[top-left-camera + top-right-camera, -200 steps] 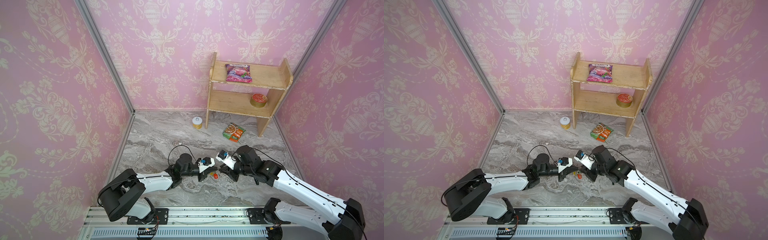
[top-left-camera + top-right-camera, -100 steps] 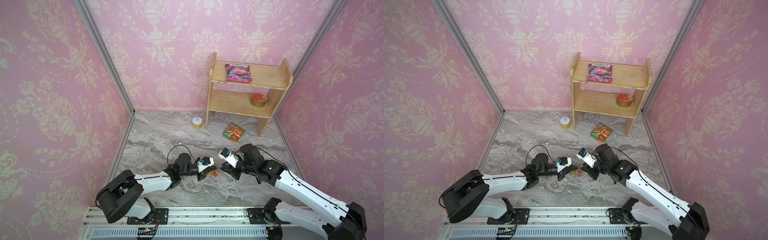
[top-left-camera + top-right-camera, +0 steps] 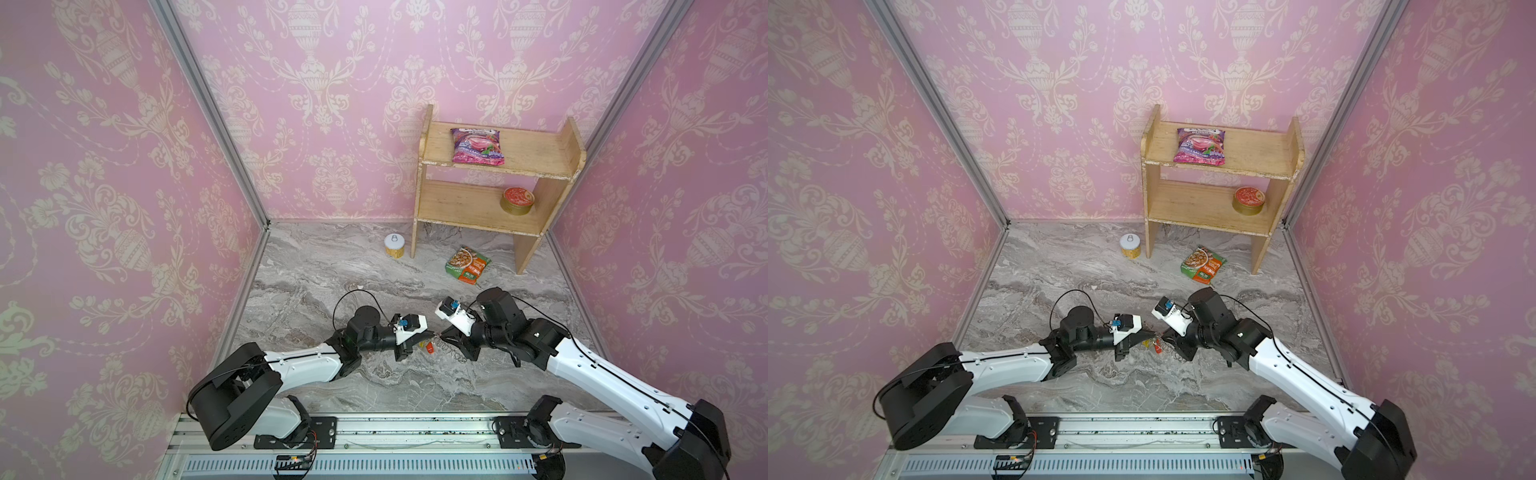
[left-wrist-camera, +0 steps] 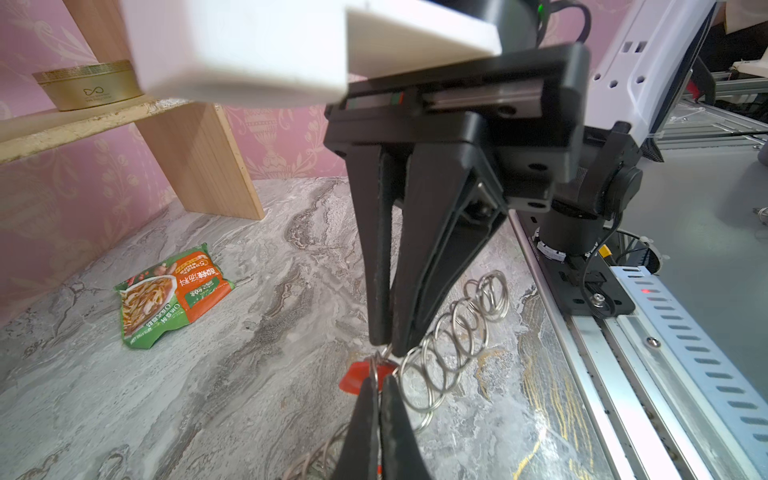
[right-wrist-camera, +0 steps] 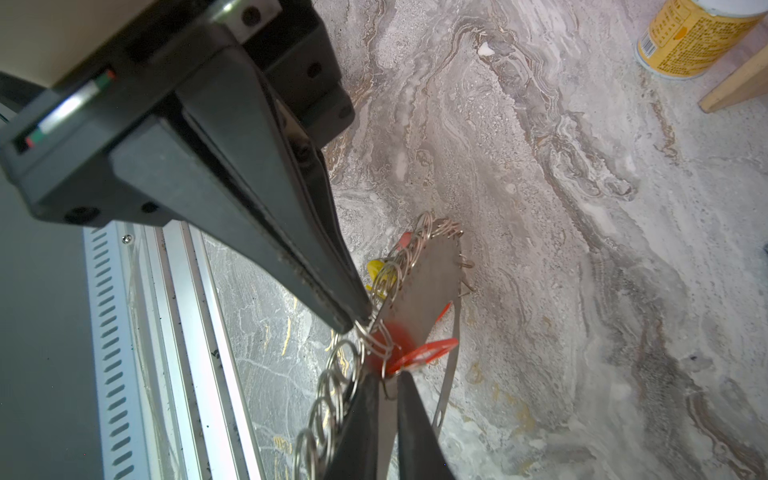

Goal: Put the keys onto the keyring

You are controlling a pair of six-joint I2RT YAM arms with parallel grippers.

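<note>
Low over the marble floor near the front, my left gripper [image 3: 420, 335] and right gripper [image 3: 445, 337] meet tip to tip in both top views. The keyring [image 4: 457, 332], a chain of silver rings, hangs between them, and its grey band [image 5: 424, 278] shows in the right wrist view. The left gripper [image 4: 377, 384] is shut on a ring of the chain. The right gripper [image 5: 384, 380] is pinched on the small ring of a red-tagged key [image 5: 430, 349]. A yellow-tagged key [image 5: 380, 270] hangs on the chain behind. Red tag [image 3: 1157, 348] and yellow tag [image 3: 1146, 343] show between the tips.
A wooden shelf [image 3: 494, 187] stands at the back right with a pink packet [image 3: 478, 146] and a round gold tin [image 3: 516, 200]. A yellow can [image 3: 395, 246] and a noodle packet [image 3: 467, 264] are on the floor before it. An aluminium rail [image 3: 374, 428] runs along the front edge.
The right gripper's jaws have narrowed onto the red-tagged key's ring. The left gripper has stayed shut. Both grippers sit in nearly the same spot.
</note>
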